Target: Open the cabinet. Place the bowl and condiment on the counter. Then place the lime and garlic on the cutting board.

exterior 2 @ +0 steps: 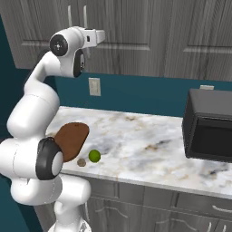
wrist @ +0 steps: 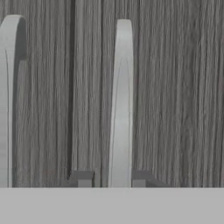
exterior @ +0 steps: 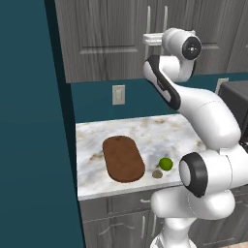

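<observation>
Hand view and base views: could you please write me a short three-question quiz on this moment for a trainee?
1. Fill in: in the hand view, the tool has its fingertips on either side of the cabinet's silver ____.
2. True or false: the cabinet is open.
3. Where is the lime?
A. On the counter, beside the board
B. In the tool
C. On top of the microwave

Key: 1. handle. 2. False, both doors are shut. 3. A.
</observation>
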Available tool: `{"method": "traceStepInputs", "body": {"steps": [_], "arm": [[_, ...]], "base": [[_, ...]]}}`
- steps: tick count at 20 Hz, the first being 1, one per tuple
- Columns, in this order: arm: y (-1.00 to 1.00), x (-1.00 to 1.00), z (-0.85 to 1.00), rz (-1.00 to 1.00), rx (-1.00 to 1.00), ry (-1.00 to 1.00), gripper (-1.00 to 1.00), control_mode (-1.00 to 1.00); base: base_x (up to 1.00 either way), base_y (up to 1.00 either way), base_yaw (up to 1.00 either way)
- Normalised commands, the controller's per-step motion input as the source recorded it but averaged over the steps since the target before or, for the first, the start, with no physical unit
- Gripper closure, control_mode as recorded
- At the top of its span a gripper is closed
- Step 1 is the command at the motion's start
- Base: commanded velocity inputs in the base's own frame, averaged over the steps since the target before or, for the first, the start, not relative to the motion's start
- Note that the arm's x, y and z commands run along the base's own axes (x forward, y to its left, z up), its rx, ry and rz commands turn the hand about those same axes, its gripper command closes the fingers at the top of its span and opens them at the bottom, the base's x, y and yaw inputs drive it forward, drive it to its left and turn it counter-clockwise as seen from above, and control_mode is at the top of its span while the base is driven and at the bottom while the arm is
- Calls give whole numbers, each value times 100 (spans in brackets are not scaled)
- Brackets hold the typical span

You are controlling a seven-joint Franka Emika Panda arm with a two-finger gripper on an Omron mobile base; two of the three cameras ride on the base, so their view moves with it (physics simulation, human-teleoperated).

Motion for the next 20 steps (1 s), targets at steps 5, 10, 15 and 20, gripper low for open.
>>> {"method": "traceStepInputs", "body": {"steps": [5,10,15,20], "arm": [[3,3,-5,0,-1,2,100,-100],[2,20,-3,0,0,2,100,-100],[0,0,0,0,0,0,100,-100],[0,-8,0,0,0,0,100,-100]], "base": [[0,0,0],[0,0,0],[0,0,0],[0,0,0]]}}
